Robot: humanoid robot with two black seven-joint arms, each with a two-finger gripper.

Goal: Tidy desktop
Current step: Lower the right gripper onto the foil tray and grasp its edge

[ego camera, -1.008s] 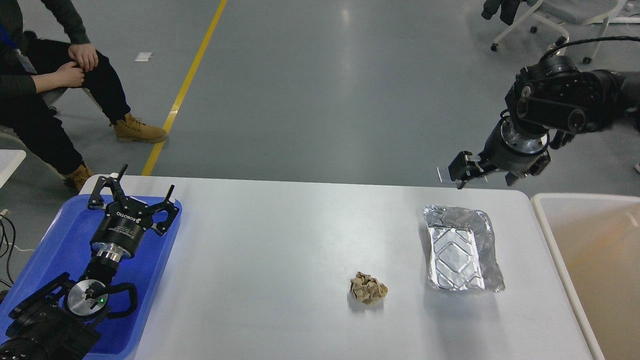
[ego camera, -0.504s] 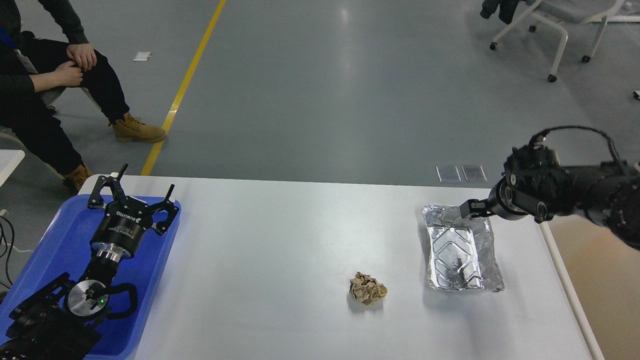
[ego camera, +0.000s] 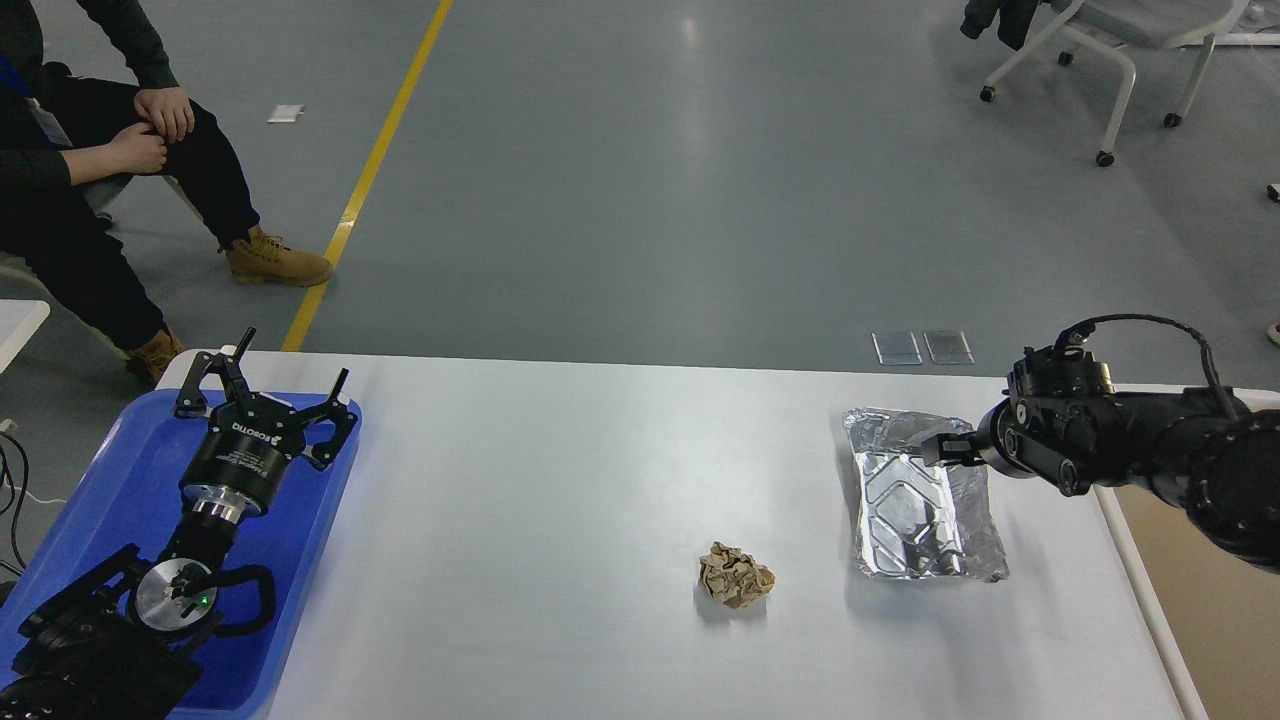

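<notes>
Table (ego camera: 560, 480): white, rounded corners, fills most of the head view. Long axis runs left-right across the frame, far long edge toward the grey floor.

Left claw (ego camera: 262, 385): fingers spread wide, nothing between them. Hovering or resting over the far end of the blue tray (ego camera: 120, 470) at the table's left end, pointing away from the robot toward the far edge; can't tell if it touches the tray.

Right claw (ego camera: 935, 448): comes in from the right, pointing left, low over the table. Tip seen small and dark, so can't tell whether the fingers are spread or pressed together. It sits at the far right part of the foil tray (ego camera: 920, 500), over its crumpled rim; can't tell if it's touching.

Foil tray: long axis runs near-far, roughly square to the table's long axis, extends from the right claw toward the robot.

Crumpled brown paper ball (ego camera: 736, 577): left of and nearer the robot than the right claw, near the foil tray's near left corner, not touching it.

Beige bin (ego camera: 1215, 600): under and behind the right arm, off the table's right end.
</notes>
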